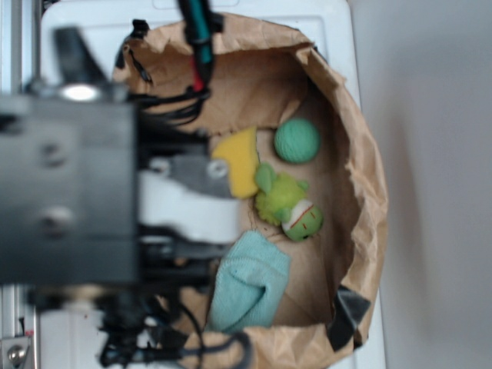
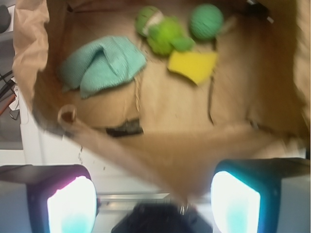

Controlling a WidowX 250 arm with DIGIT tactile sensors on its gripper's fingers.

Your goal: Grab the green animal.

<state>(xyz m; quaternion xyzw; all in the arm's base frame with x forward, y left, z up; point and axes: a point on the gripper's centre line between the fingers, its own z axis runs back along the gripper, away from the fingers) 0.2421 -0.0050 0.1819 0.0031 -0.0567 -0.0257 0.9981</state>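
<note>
Exterior view: bright, even, diffuse light; white counter (image 1: 430, 154) near washed out at right. Robot arm (image 1: 69, 184) close to lens, dark, badly out of focus, fills left side. Paper bag (image 1: 369, 177) interior moderately sharp; soft shadow under its right wall. Wrist view: overall motion blur, bag rim smeared. Claw fingers (image 2: 70, 204) at bottom corners heavily overexposed, glowing white with cyan and magenta fringes. Green animal (image 2: 163, 31) soft-edged, colours saturated.
</note>
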